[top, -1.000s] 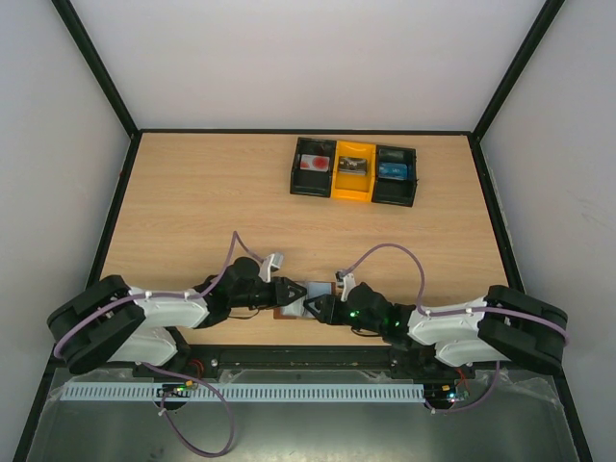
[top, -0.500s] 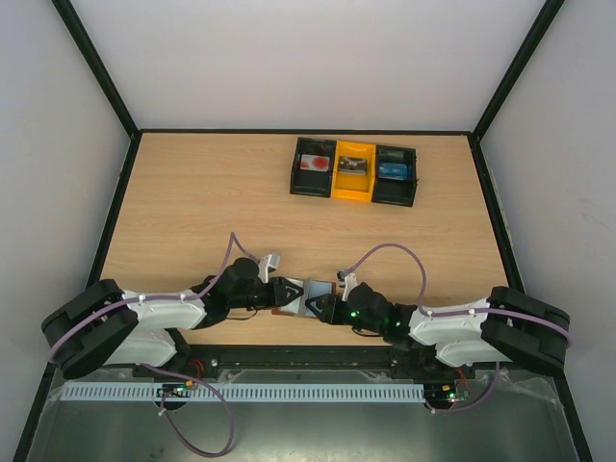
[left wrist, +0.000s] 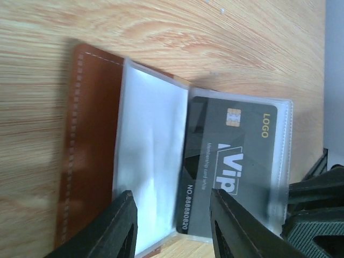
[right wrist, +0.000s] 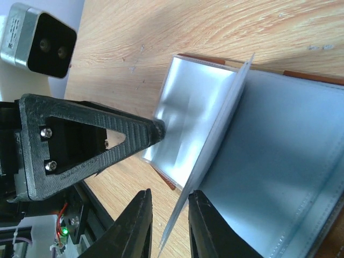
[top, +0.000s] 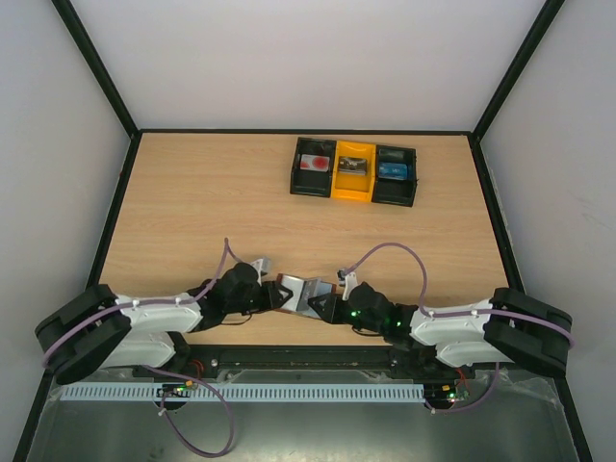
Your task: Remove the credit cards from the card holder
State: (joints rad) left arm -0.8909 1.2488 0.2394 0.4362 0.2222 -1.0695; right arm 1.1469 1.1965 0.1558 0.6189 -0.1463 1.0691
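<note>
where the left wrist view catches print, we read "logo" in gold and a big white "vip" on the dark credit card (left wrist: pixel 231 161), plus a gold chip and a number starting "no.8888"; the smaller line beside it is too fine for us. this card sits inside a clear sleeve (left wrist: pixel 284 161) of the open card holder (left wrist: pixel 88 150), whose brown stitched leather lies on the pale wood-grain tabletop (top: pixel 192 212) at its near edge, between the two arms. the left hand (left wrist: pixel 172 193) has its fingers apart, one tip touching a sleeve's edge. the right hand (right wrist: pixel 171 192) has its fingers close on either side of a sleeve leaf (right wrist: pixel 215 134) standing on edge; we cannot tell whether they pinch it. well apart, toward the far edge, a black-and-yellow tray (top: pixel 353 192) holds a red-and-white card (top: pixel 314 164), a darker card (top: pixel 352 166) in the yellow middle bin and a blue card (top: pixel 393 171). white walls (top: pixel 289 58) and a black frame (top: pixel 96 67) close the cell.
</note>
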